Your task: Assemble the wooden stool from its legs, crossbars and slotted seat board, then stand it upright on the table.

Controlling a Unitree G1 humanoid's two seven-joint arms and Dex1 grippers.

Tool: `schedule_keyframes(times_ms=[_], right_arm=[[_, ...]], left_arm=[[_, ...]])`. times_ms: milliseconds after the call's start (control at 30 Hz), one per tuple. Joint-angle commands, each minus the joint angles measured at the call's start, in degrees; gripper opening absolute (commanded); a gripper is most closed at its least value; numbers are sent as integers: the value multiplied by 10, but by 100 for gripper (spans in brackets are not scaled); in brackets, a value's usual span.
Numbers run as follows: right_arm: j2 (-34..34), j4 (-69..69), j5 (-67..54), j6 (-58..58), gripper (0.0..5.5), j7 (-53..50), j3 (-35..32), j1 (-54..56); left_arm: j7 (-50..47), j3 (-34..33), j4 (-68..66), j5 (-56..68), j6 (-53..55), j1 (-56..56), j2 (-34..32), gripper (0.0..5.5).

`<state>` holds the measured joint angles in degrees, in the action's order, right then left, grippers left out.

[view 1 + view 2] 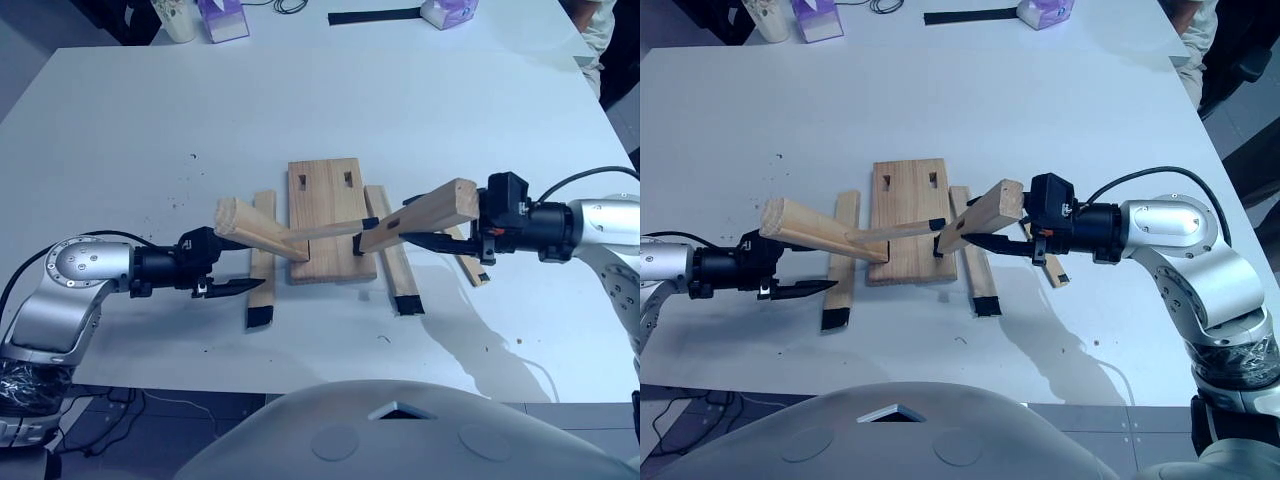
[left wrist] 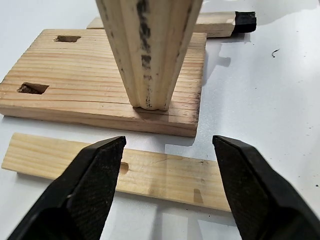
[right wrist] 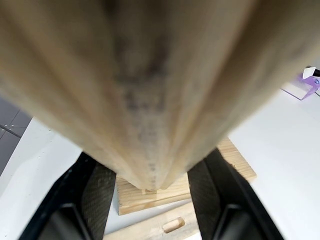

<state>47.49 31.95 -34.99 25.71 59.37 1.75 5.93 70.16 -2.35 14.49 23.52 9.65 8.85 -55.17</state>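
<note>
The slotted seat board point(image 1: 325, 205) lies flat mid-table. Over it, are two thick wooden legs, with a thin crossbar point(image 1: 325, 230) fixed to the left one only. The left leg point(image 1: 250, 230) slants down and rests its end on the board point(image 2: 90, 85). Just under that leg my left gripper point(image 2: 167, 142) stands open, with only a flat slat point(image 2: 150, 172) on the table below its fingers. My right gripper point(image 1: 400, 240) is shut on the right leg point(image 1: 425, 212) and holds it tilted above the board's right edge. The leg point(image 3: 150, 90) runs out between the dark fingers point(image 3: 97, 192).
Loose slats with black ends lie left point(image 1: 262, 270) and right point(image 1: 395, 265) of the board, and another point(image 1: 472, 265) lies under my right gripper. Tissue boxes point(image 1: 222, 18) point(image 1: 448, 12), a cup point(image 1: 178, 18) and a black strip point(image 1: 373, 16) stand along the far edge.
</note>
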Motion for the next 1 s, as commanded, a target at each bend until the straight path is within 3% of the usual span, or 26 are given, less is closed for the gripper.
schedule_keyframes(times_ms=[33,1000], right_arm=[[13,-6,15,4,200,21,21,-5],[92,-103,25,19,200,160,125,62]], left_arm=[[6,8,5,1,12,-18,2,323],[-55,18,113,34,115,-42,49,323]])
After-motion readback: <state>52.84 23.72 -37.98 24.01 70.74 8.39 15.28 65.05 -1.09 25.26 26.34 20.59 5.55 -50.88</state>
